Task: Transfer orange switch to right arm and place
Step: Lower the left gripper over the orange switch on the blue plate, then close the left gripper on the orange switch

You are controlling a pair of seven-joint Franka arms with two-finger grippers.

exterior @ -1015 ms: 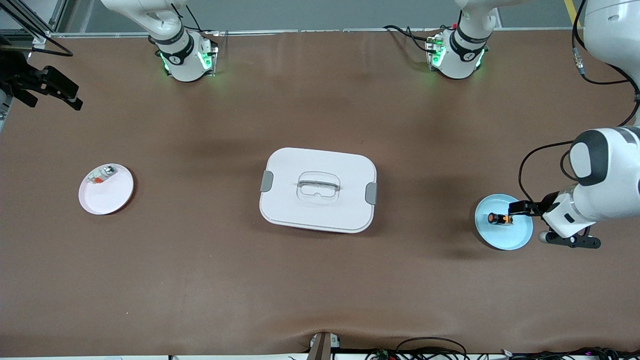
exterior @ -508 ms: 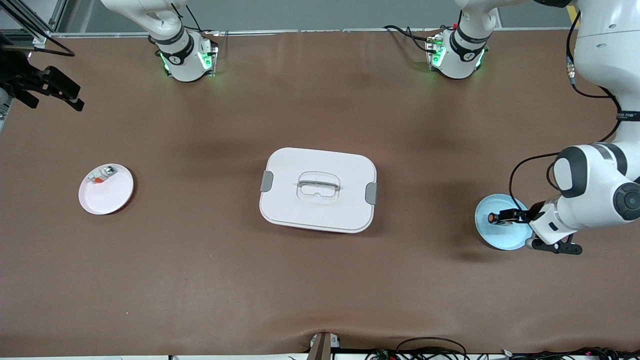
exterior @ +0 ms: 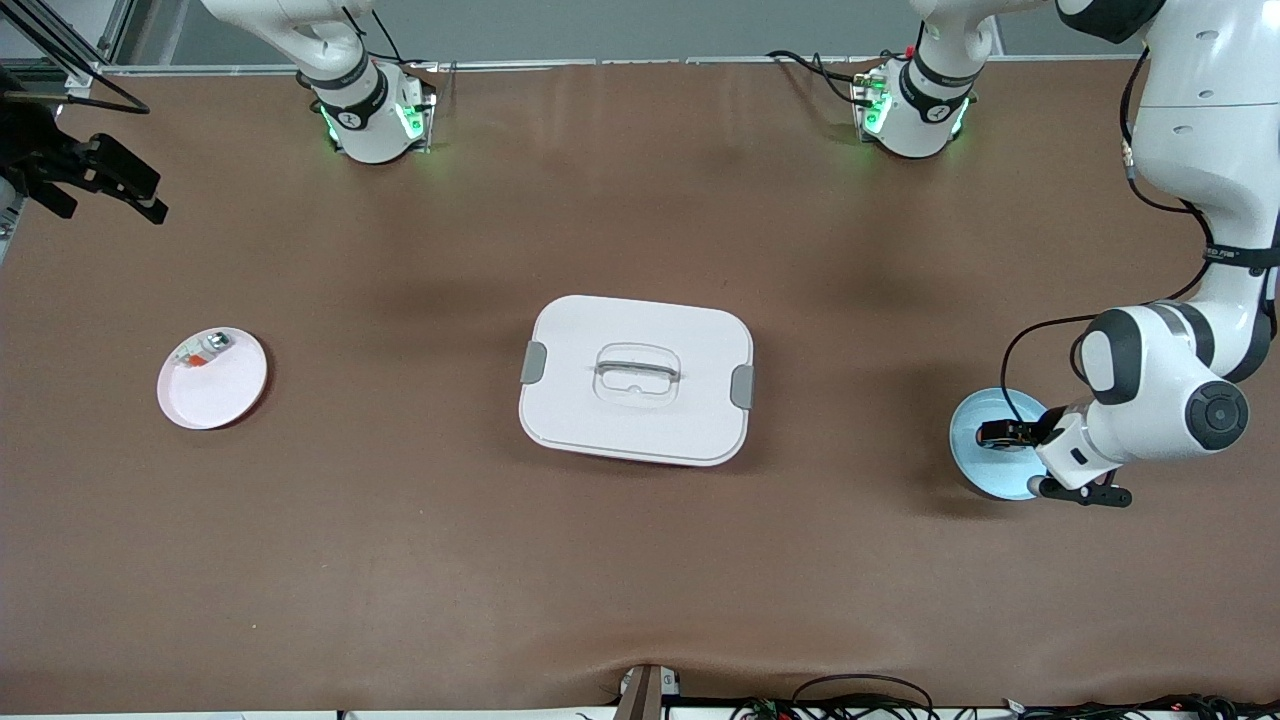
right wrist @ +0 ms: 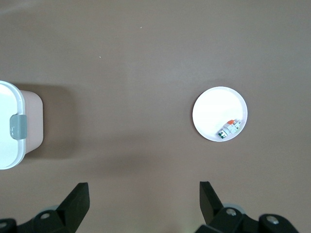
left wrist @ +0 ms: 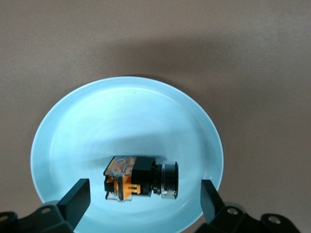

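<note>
The orange switch (left wrist: 141, 177) lies on its side on a light blue plate (left wrist: 121, 116), showing a black body, orange marks and a round cap. My left gripper (left wrist: 144, 194) is open and low over that plate (exterior: 970, 452), with one finger on each side of the switch and not touching it. In the front view the left gripper (exterior: 998, 433) covers the switch. The right arm waits high over its own end of the table with the right gripper (exterior: 145, 192) open and nothing between its fingers (right wrist: 80, 196).
A white lidded box (exterior: 636, 378) with a handle sits mid-table. A white plate (exterior: 215, 395) holding a small white-grey part (exterior: 203, 350) lies toward the right arm's end. That plate (right wrist: 211, 114) and the box's edge (right wrist: 9, 126) show below the right gripper.
The left arm has come down over the blue plate, and its open gripper is now lower over the switch, hiding it in the front view. The right arm has not moved.
</note>
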